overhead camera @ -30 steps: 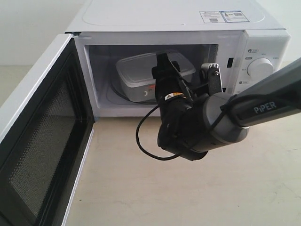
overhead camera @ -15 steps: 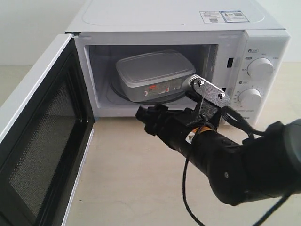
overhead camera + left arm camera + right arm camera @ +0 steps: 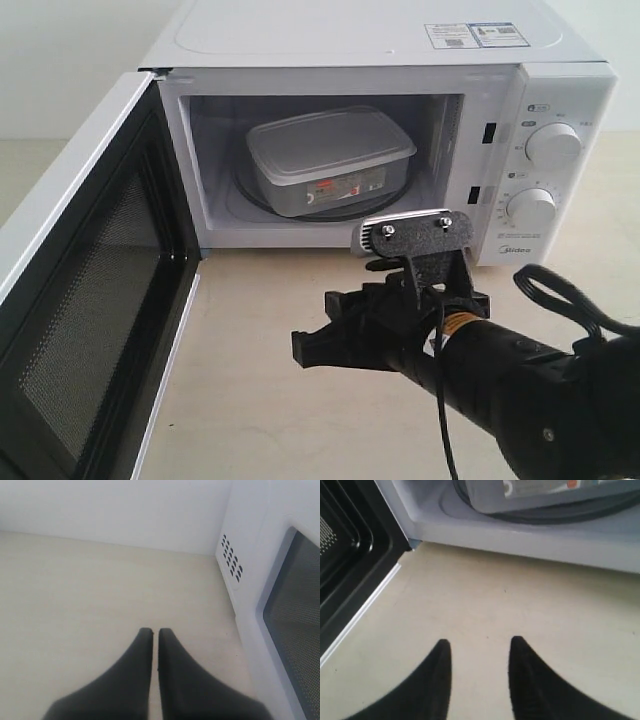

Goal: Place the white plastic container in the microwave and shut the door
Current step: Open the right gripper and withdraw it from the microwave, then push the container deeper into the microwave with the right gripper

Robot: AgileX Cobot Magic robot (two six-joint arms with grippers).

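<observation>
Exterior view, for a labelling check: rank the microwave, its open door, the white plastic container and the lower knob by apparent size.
1. microwave
2. door, nearer the camera, so it looks enlarged
3. white plastic container
4. lower knob

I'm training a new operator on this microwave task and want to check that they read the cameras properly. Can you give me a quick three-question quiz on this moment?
1. True or false: the door is open.
2. Relative to the microwave, the white plastic container sits: A) on top, B) inside, C) in front.
3. Which has its fingers apart: the left gripper or the right gripper?

Key: 1 true; 2 B; 3 the right gripper, which is empty. The left gripper's fingers are closed together.
</observation>
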